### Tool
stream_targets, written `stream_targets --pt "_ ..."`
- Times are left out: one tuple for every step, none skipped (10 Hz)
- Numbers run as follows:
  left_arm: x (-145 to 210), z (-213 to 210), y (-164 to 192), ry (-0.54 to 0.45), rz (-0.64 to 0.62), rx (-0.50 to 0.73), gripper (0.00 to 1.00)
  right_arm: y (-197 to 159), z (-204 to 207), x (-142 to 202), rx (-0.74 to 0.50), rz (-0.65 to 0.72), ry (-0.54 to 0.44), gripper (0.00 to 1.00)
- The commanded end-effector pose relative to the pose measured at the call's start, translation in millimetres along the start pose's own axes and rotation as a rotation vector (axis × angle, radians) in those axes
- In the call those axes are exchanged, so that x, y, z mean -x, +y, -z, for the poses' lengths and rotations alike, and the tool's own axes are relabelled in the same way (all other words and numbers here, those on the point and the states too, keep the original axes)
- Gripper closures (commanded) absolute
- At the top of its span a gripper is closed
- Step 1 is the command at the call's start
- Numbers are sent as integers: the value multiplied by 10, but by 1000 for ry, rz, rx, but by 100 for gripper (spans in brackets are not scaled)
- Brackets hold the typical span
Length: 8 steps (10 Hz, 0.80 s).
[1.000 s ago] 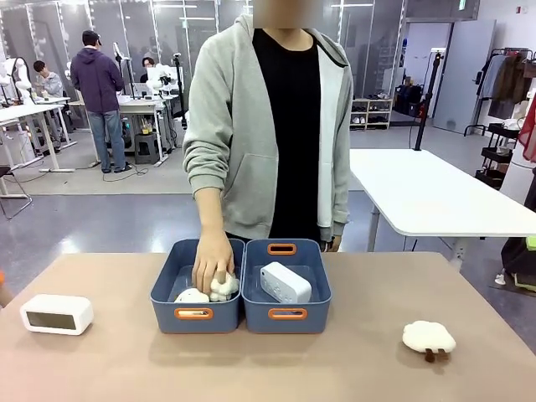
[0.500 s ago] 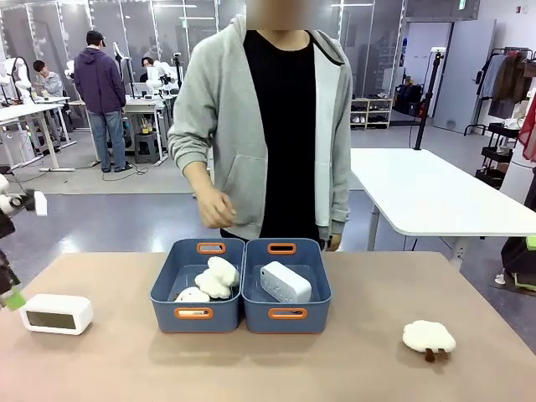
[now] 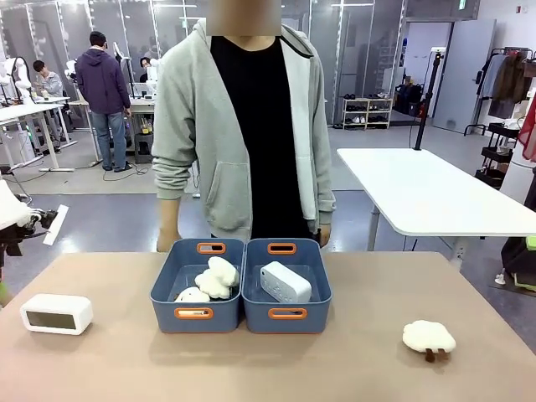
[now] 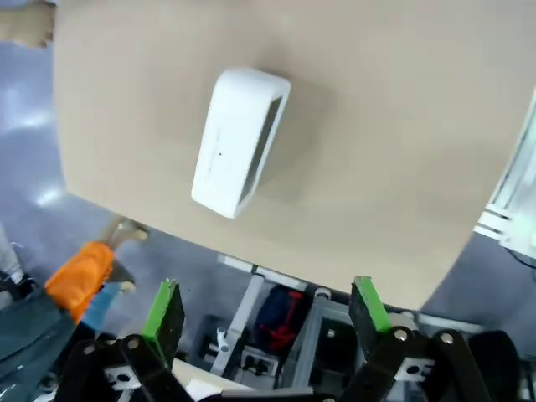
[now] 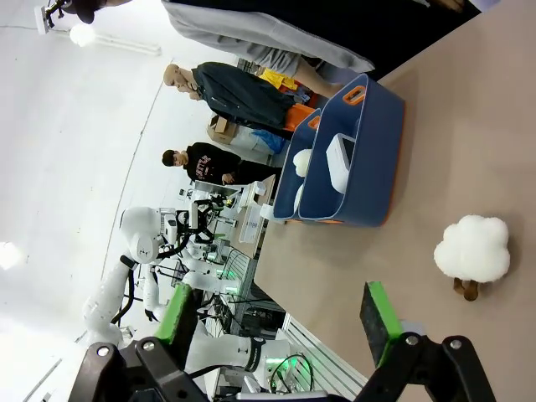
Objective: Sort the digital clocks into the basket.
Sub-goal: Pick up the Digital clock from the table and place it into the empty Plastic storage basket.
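1. The left gripper [image 4: 268, 308] has its green pads spread wide with nothing between them. It hangs off the edge of the table [image 3: 335, 360], over the floor and the frame below.
2. The right gripper [image 5: 276, 322] is also spread apart and empty, raised above the table on the robot's right side.
3. The first digital clock [image 3: 57, 313] lies on the bare table near its left end, well apart from both bins, with its dark display facing the robot. In the left wrist view it sits ahead of the gripper's fingers without touching them.
4. The second digital clock [image 3: 285, 282] lies tilted inside the basket [image 3: 320, 293], which is the right-hand one of two blue bins with orange-rimmed handle slots.
5. The other bin [image 3: 164, 293] stands touching the basket's left side. It holds two sheep plush toys [image 3: 214, 279], which rest against each other.
6. A third sheep plush [image 3: 429, 337] lies on the table to the right, well apart from the basket. In the right wrist view it is beyond the gripper's fingers.
7. A person [image 3: 243, 126] in a grey hooded jacket stands at the far side, just behind the bins, with both arms hanging down.
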<state>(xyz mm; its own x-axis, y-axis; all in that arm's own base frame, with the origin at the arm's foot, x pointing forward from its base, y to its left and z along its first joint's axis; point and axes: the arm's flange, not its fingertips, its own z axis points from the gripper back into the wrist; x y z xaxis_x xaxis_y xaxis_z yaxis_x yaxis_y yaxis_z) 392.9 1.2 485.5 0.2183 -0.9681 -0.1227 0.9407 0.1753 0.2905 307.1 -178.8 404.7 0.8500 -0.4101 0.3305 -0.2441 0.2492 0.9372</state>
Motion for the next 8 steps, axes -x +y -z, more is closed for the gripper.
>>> stream_targets --pt "-11 63 -47 -1 -67 121 0 34 -14 12 0 -5 5 0" --pt "0 0 0 0 0 0 0 34 -14 12 0 -5 5 0" --pt "137 3 21 -34 106 -7 0 34 -14 12 0 -5 5 0" --pt "194 111 120 -74 105 44 0 34 -14 12 0 -5 5 0" --pt "239 245 168 -134 122 75 0 34 -14 12 0 -5 5 0" --pt "265 367 211 -209 170 105 0 34 -14 12 0 -5 5 0" --pt "286 512 244 -270 184 155 0 34 -14 12 0 -5 5 0" --pt "301 644 277 -278 173 157 0 34 -14 12 0 -5 5 0"
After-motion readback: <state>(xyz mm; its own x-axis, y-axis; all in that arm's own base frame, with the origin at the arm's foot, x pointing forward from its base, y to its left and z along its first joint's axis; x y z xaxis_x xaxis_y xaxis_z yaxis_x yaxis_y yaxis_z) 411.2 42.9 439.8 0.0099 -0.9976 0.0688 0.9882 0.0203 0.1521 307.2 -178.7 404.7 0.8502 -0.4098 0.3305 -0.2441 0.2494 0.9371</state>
